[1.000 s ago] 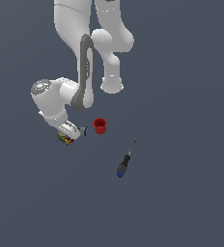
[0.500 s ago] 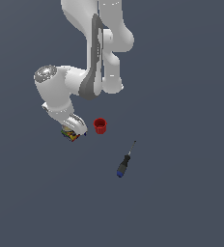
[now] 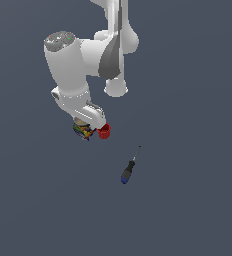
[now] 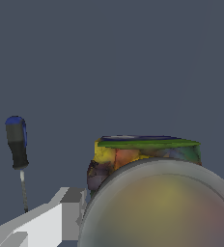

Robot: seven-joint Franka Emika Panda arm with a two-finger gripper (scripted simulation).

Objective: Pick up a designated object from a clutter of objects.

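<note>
The designated object, a squat can point(image 3: 82, 131) with a red, yellow, green and blue label, hangs under the white hand in the exterior view. My gripper point(image 3: 85, 128) is shut on it. In the wrist view the can point(image 4: 143, 155) fills the near field, its greyish-tan round top facing the camera, and one white finger point(image 4: 61, 212) lies against its side. The rest of the clutter of objects is a small red cup point(image 3: 104, 132), close beside the can on the exterior view's right, a screwdriver, and a small grey part on the floor, now hidden behind the can.
The screwdriver with its black-and-blue handle point(image 4: 16, 141) lies apart from the can, its thin shaft pointing away from the handle. The arm's white links point(image 3: 70, 70) rise above the hand. The floor is plain dark grey.
The arm has swung toward the exterior view's right and nearer the camera. The can has travelled with the hand and now sits next to the red cup. Cup and screwdriver have not moved.
</note>
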